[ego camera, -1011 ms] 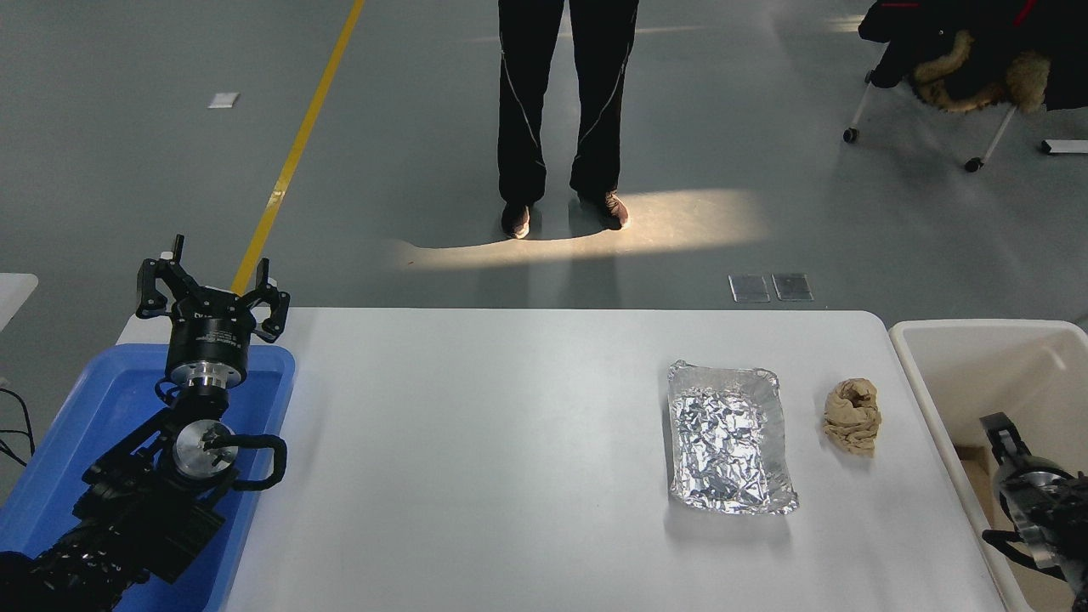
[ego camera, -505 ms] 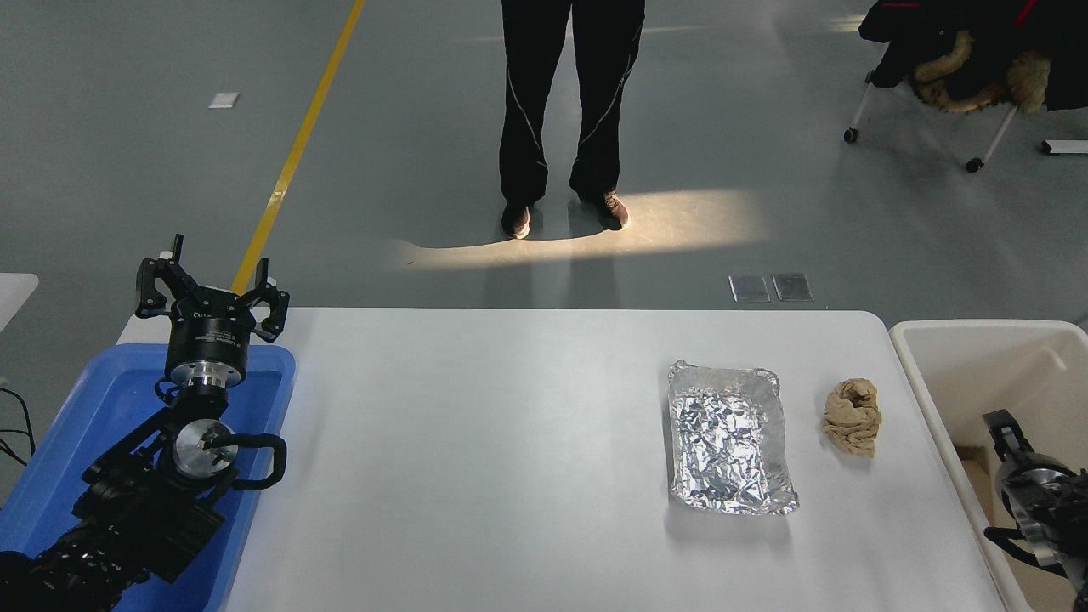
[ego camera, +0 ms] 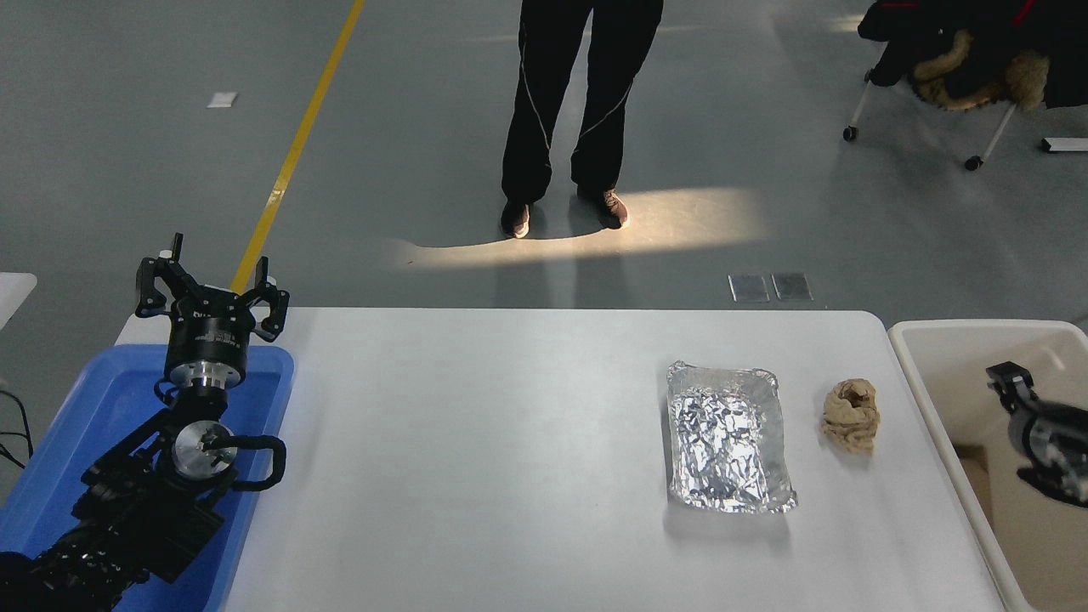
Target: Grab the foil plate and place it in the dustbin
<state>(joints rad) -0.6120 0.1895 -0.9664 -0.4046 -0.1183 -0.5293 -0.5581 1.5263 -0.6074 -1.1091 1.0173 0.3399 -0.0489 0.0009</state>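
The left pincer point(ego camera: 212, 293) is parked with its fingers spread over the blue tub point(ego camera: 102, 408) at the lower left. The foil plate point(ego camera: 727, 438) lies flat on the white surface point(ego camera: 476, 442), just beside a tan wadded lump point(ego camera: 850, 415). Further right, the right pincer point(ego camera: 1007, 378) hangs over the cream dustbin point(ego camera: 939, 399), and it is released; beyond, a person point(ego camera: 569, 110) stands on the floor.

1. I see the shiny silver rectangular wrinkled foil plate point(ego camera: 729, 440) lying flat, well left of my right gripper point(ego camera: 1007, 380).
2. The large cream-white rectangular plastic dustbin point(ego camera: 952, 340) sits upright around and beneath that gripper.
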